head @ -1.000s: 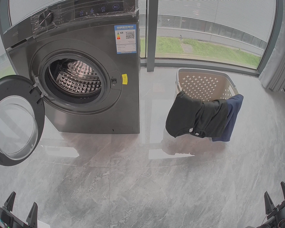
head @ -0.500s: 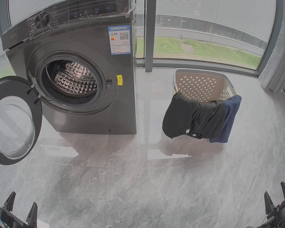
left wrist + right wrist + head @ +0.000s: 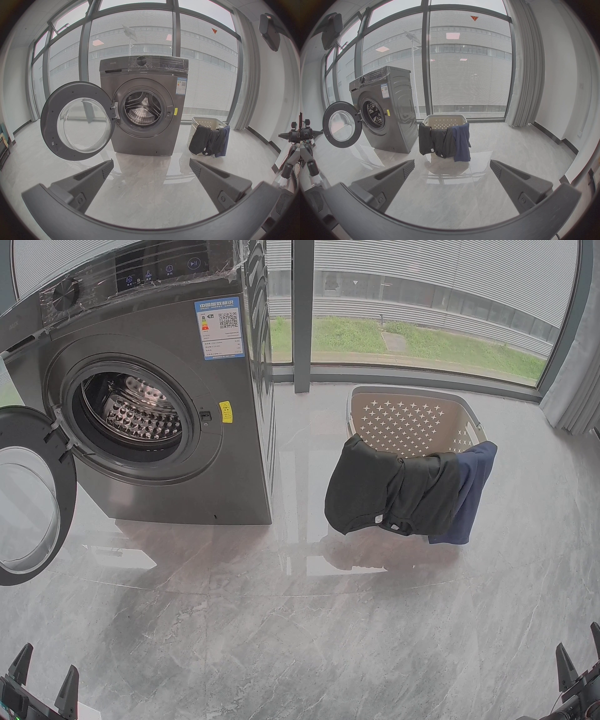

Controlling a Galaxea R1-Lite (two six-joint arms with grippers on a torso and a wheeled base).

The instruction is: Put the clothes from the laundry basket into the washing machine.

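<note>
A grey washing machine [image 3: 156, 396] stands at the left with its round door [image 3: 28, 496] swung wide and the steel drum [image 3: 134, 415] bare. To its right a beige laundry basket [image 3: 409, 412] sits on the floor. Two black garments [image 3: 387, 490] and a dark blue one [image 3: 469, 487] hang over its near rim. My left gripper [image 3: 44, 671] is low at the near left, open and holding nothing. My right gripper [image 3: 581, 652] is low at the near right, also open. Both are far from the basket [image 3: 443, 120] and from the machine [image 3: 143, 103].
A wide glass window wall [image 3: 425, 309] runs behind the machine and basket, with a dark vertical post [image 3: 303, 315] between them. A grey curtain [image 3: 575, 384] hangs at the far right. Polished grey floor [image 3: 300, 640] lies between me and the basket.
The whole head view has shifted: machine and basket now sit further left in the picture, so the camera moved sideways to the right. Both grippers stay in the same corners, still open.
</note>
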